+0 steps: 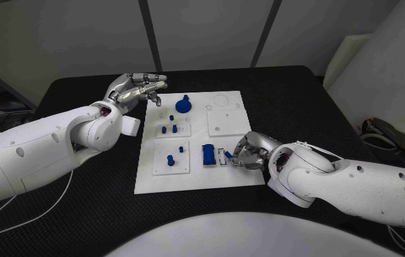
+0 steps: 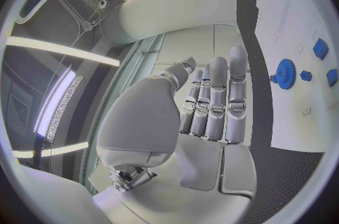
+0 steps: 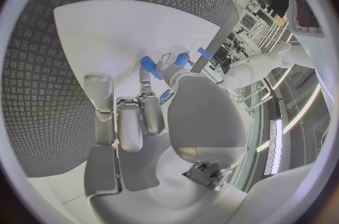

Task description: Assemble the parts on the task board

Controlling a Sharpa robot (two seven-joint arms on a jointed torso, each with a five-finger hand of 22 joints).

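Right hand (image 1: 250, 150), fingers pinching a small blue part (image 1: 227, 154) over the task board (image 1: 195, 178); left hand (image 1: 135, 89) empty, fingers loosely apart.

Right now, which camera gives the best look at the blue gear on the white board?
The left wrist view: the blue gear sits whole on the task board, its teeth clear. The head view shows it smaller. I can't pick it out in the right wrist view.
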